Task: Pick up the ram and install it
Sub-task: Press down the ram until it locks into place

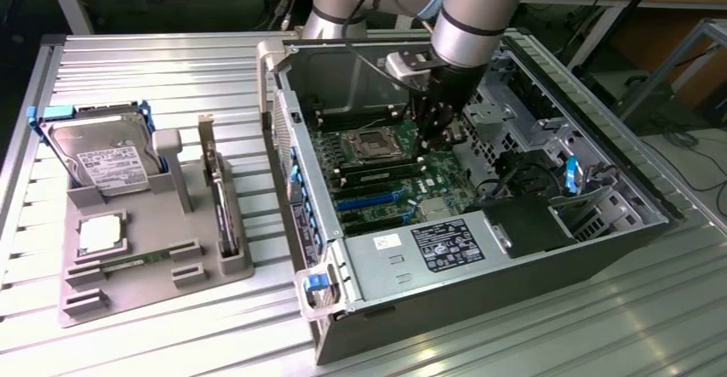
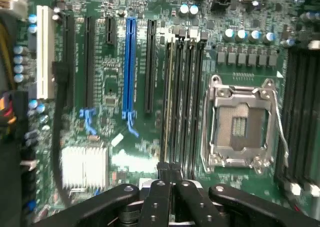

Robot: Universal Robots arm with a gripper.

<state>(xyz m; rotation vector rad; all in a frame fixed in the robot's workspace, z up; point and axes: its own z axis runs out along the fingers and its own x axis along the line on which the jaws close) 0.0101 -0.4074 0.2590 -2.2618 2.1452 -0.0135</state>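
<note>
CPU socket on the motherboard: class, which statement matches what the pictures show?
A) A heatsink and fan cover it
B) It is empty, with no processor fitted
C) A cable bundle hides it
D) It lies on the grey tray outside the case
B: the CPU socket sits open inside its metal frame, its bare contact area showing.

One hard drive (image 1: 108, 160), one processor chip (image 1: 100, 234).

labels on hard drive (image 1: 111, 166) and power supply (image 1: 455, 243), print unreadable
</note>
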